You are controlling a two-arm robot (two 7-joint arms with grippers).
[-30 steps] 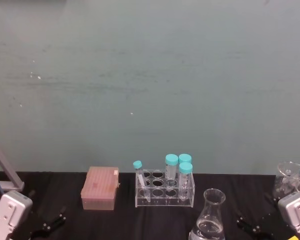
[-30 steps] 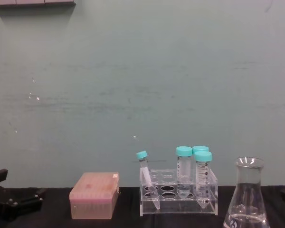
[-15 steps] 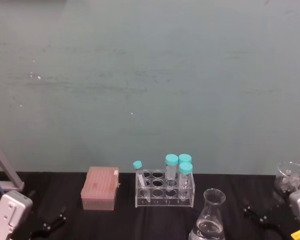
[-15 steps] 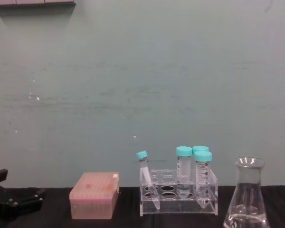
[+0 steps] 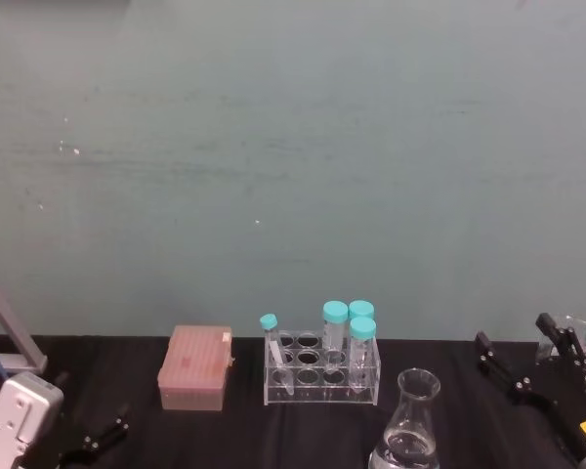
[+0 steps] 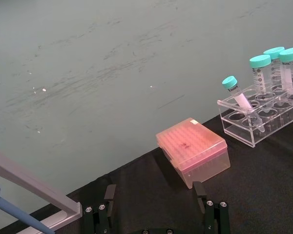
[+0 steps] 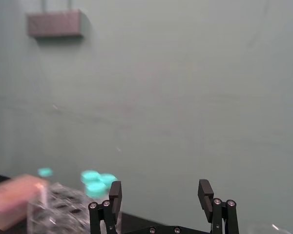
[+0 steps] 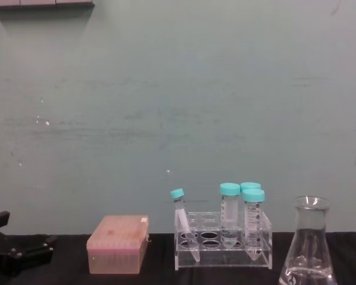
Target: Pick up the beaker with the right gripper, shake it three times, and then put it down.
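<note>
Beyond beaker (image 8: 308, 252), illegibly printed tubes (image 8: 253, 224)

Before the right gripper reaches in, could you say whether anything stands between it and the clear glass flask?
Nothing visible does: the open right gripper hangs right of the clear glass conical flask, with bare black tabletop between them.

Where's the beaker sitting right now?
In the head view the beaker stands at the far right edge, partly behind the right gripper.

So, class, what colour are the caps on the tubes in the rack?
Teal caps, clearest in the left wrist view.
</note>
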